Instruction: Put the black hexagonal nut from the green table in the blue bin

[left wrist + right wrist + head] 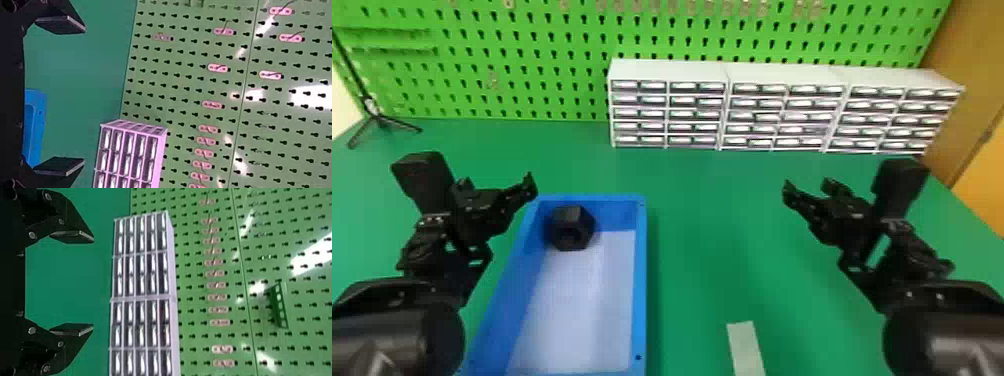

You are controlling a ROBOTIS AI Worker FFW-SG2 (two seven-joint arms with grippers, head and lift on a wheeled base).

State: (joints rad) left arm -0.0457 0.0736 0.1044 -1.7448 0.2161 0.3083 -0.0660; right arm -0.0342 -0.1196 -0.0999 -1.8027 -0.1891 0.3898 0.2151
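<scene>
The black hexagonal nut [571,227] lies inside the blue bin [640,280], at its far left corner against the walls. My left gripper [499,182] is above the green table [702,240], just left of the bin's far end and apart from the nut; in the left wrist view this gripper [82,96] stands open with nothing between its fingers. Over the right part of the table is my right gripper [807,185], well away from the bin. The right wrist view shows that gripper [93,282] open and holding nothing.
White drawer cabinets [782,110] stand along the table's back edge, in front of a green pegboard [557,45]. A pale strip [745,348] lies on the table near the front, right of the bin. A small black tripod [379,119] is at the back left.
</scene>
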